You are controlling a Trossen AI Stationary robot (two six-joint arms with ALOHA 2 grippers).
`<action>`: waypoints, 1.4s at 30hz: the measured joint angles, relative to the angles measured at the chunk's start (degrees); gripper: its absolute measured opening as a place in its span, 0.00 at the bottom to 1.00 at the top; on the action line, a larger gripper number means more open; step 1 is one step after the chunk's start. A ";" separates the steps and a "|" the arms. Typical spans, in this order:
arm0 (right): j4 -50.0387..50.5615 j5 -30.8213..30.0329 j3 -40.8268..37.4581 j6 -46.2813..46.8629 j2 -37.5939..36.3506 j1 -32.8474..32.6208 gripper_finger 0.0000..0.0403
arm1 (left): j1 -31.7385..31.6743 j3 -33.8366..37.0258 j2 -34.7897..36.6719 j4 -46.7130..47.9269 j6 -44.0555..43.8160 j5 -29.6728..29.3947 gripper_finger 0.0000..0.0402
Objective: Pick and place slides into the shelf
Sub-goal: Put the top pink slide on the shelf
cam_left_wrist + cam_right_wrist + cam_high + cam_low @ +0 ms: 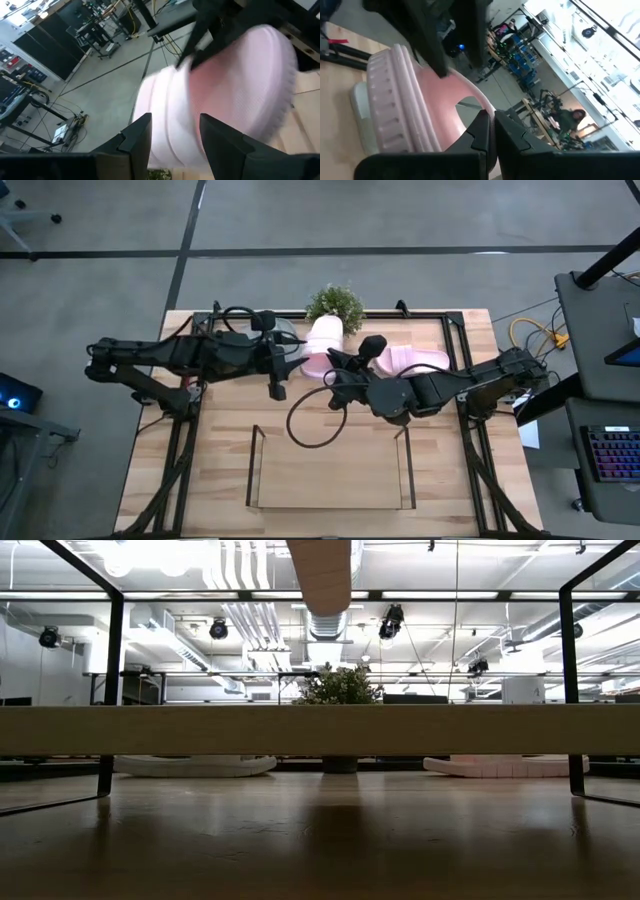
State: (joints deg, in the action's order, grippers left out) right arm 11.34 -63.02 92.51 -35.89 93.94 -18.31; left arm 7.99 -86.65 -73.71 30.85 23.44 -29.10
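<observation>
One light pink slide hangs between my two grippers over the far middle of the table. My right gripper comes from the right and is shut on it. My left gripper is open; in the left wrist view its fingers stand on either side of the slide's strap end, and I cannot tell whether they touch it. A second pink slide lies on its sole at the far right. The shelf stands at the near edge. A grey slide lies at the far left, partly under my left arm. My right gripper pinches the pink slide's rim between its two fingers. The fingers come roughly level from the table's right side. The slide is tipped on its side, and the low view shows no part of it on the table.
A potted plant in a grey pot stands at the far edge, just behind the held slide. In the low view the shelf's wood board crosses the picture, and two pale slides lie beyond it. A black cable loop hangs from my right arm.
</observation>
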 joint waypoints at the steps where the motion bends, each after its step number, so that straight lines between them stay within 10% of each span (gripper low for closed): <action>1: 0.01 0.27 0.00 0.05 0.06 0.00 0.02 | 0.00 -0.02 -0.17 0.09 0.00 -0.02 0.37; 28: -3.35 3.01 -0.07 1.32 -0.03 0.57 0.02 | 0.09 -0.07 -4.00 -0.90 6.03 -13.46 0.36; 42: -3.53 3.29 -0.07 0.35 -0.12 0.50 0.02 | 0.04 -0.02 -4.09 -2.45 7.46 -13.99 0.02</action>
State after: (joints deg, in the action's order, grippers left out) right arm 7.81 -59.73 92.44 -35.54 93.82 -17.80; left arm 8.03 -86.67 -77.80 28.40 30.91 -43.09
